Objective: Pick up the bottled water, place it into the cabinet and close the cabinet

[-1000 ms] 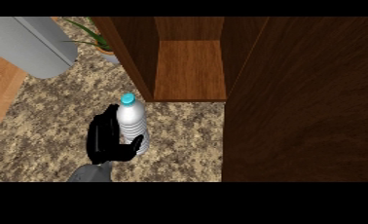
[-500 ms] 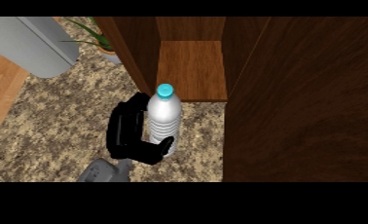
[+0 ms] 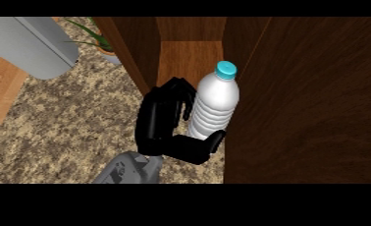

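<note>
One arm shows, and its left robot hand (image 3: 163, 117) has fingers and thumb curled round the bottle (image 3: 216, 103). We see the bottle roughly upright, blue cap (image 3: 226, 69) on top. It is at the front of the open cabinet (image 3: 190, 55), close against the dark wood panel (image 3: 304, 97) on its right. We cannot tell whether its base touches the table (image 3: 80, 117). A plant (image 3: 94, 38) stands left of the cabinet.

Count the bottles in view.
1. The bottle is in the left hand, at the cabinet's open front. The cabinet's inside shows only partly, so others may be hidden.
</note>
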Controlling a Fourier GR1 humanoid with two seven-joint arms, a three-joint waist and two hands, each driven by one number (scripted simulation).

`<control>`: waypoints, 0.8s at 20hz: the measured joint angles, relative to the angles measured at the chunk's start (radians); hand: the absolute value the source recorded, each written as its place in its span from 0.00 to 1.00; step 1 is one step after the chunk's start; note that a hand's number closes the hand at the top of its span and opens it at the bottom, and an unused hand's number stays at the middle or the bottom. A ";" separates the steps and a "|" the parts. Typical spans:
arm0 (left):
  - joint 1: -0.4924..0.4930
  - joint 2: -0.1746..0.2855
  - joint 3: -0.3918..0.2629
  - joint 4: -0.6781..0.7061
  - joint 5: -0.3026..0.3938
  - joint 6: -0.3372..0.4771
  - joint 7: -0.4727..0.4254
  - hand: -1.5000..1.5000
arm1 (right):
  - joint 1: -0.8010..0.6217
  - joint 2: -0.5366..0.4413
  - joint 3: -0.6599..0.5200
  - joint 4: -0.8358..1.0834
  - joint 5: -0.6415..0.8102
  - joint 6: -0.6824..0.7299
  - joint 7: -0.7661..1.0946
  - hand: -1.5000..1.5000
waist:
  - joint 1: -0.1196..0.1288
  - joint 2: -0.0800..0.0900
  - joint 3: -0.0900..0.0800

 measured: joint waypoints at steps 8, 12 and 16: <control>-0.206 -0.033 -0.005 0.091 -0.026 0.186 0.072 1.00 | -0.043 -0.002 -0.035 0.008 -0.009 0.010 0.023 0.00 | -0.011 0.003 0.000; -0.304 -0.036 0.010 0.182 -0.022 0.241 0.082 1.00 | -0.053 -0.001 -0.060 0.011 -0.017 0.019 0.030 0.00 | -0.015 0.004 0.000; -0.376 -0.037 0.038 0.290 0.001 0.240 0.074 1.00 | -0.070 -0.009 -0.081 0.009 -0.027 0.016 0.054 0.00 | -0.018 0.006 -0.001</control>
